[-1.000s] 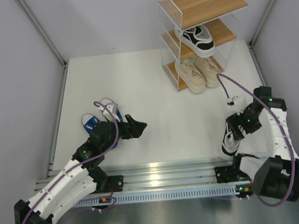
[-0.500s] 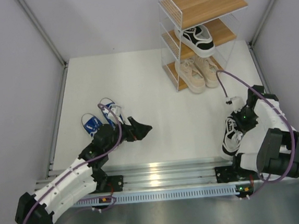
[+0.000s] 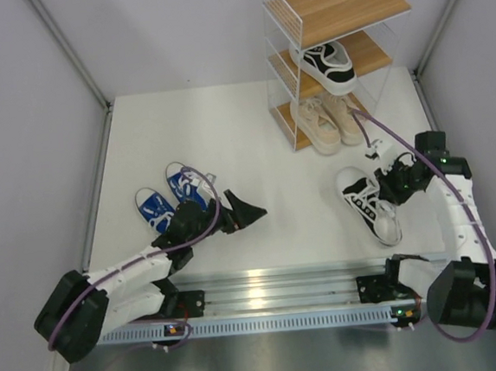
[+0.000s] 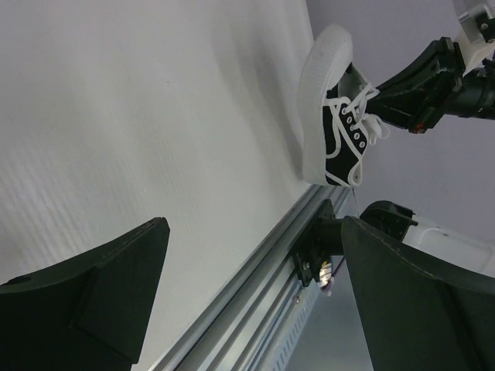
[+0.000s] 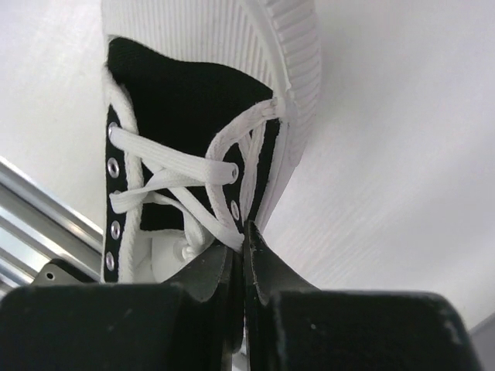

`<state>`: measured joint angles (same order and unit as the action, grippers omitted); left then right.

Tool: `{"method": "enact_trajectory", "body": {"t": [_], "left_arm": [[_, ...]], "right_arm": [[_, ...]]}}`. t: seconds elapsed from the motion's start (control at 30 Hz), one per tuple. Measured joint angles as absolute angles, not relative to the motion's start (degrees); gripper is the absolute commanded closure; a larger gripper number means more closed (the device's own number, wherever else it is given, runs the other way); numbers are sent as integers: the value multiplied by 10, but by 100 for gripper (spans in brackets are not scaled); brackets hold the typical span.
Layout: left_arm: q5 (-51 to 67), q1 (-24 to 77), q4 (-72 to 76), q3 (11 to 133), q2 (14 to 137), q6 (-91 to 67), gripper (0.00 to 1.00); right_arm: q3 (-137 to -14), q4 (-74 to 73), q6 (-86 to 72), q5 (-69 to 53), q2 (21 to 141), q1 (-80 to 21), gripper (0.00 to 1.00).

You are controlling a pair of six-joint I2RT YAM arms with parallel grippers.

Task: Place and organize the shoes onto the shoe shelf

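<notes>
The shoe shelf (image 3: 336, 4) stands at the back right. One black shoe (image 3: 329, 64) sits on its middle tier and the beige pair (image 3: 325, 118) on the bottom tier; the top tier is bare. The blue pair (image 3: 171, 196) lies on the table at the left. My right gripper (image 3: 393, 186) is shut on the side edge of the second black shoe (image 3: 367, 203), pinching the upper beside the laces (image 5: 193, 100), jaws together (image 5: 246, 239). My left gripper (image 3: 246, 210) hangs open right of the blue pair, holding nothing (image 4: 255, 301). The left wrist view shows the held black shoe (image 4: 336, 116).
An aluminium rail (image 3: 265, 279) runs along the table's near edge by both arm bases. Grey walls and slanted frame posts (image 3: 72, 58) close in the left and right sides. The right arm's purple cable (image 3: 374, 135) loops near the shelf's foot.
The right gripper shut on the black shoe and drew it away from the rail toward the table's middle, turning it. The left gripper reached further right, still open.
</notes>
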<state>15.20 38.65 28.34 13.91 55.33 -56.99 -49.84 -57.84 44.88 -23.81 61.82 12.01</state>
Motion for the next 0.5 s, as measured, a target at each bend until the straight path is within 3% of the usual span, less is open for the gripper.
{"method": "enact_trajectory", "body": {"t": [0.3, 0.5], "left_arm": [[234, 409, 379, 189, 724, -612, 3], [251, 434, 412, 224, 759, -613, 4]], "right_arm": [[-513, -555, 442, -327, 607, -78, 100], [-563, -551, 439, -368, 665, -138, 100]]}}
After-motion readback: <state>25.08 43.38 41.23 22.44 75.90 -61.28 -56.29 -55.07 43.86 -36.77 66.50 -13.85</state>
